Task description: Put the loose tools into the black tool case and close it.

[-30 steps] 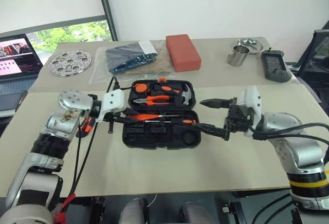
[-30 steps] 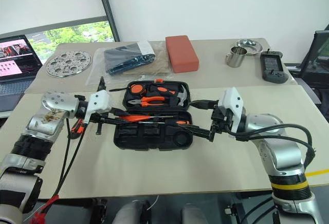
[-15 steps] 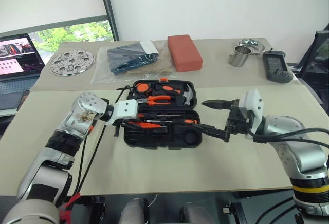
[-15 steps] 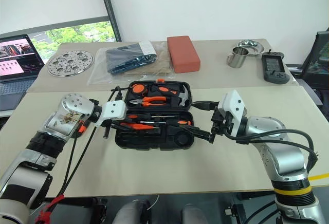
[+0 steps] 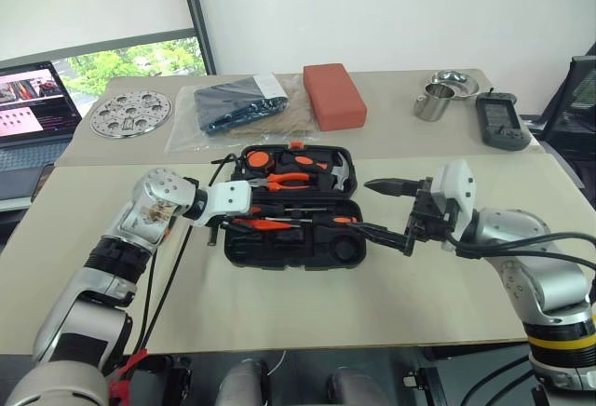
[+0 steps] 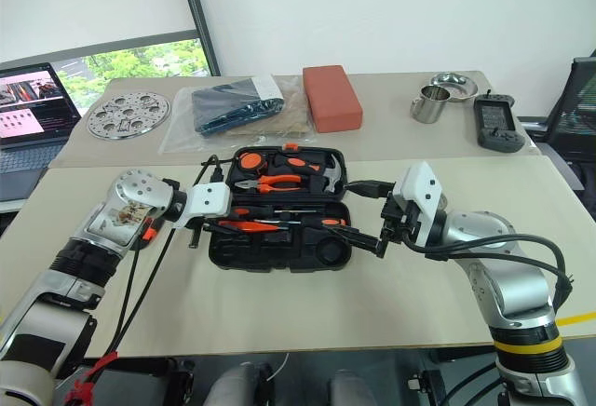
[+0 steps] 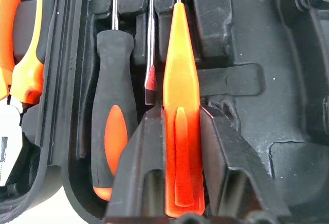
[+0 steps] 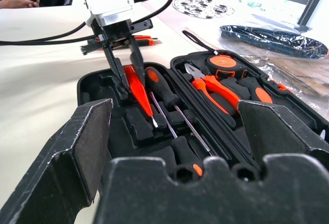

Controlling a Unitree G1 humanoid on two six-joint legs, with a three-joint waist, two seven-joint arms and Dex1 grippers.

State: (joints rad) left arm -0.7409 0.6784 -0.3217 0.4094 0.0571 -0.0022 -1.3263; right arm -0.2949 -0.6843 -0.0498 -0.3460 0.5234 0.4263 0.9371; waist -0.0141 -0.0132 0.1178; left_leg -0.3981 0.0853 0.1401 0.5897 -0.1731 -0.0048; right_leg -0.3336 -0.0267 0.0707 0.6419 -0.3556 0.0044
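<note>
- The rectangular black plastic tool case (image 5: 293,210) lies open on the near beige desk (image 5: 279,304), its lid half at the far side.
- The left end effector (image 8: 126,70) has its fingers on either side of the slim all-orange tool (image 7: 181,131), lying in the case's near left part; whether it grips cannot be told.
- The right end effector (image 5: 391,212) hovers wide open and empty at the case's right edge.
- Left to do, by the look of it: release, put the orange-and-black tool still on the desk left of the case into it, then close the case.
</note>
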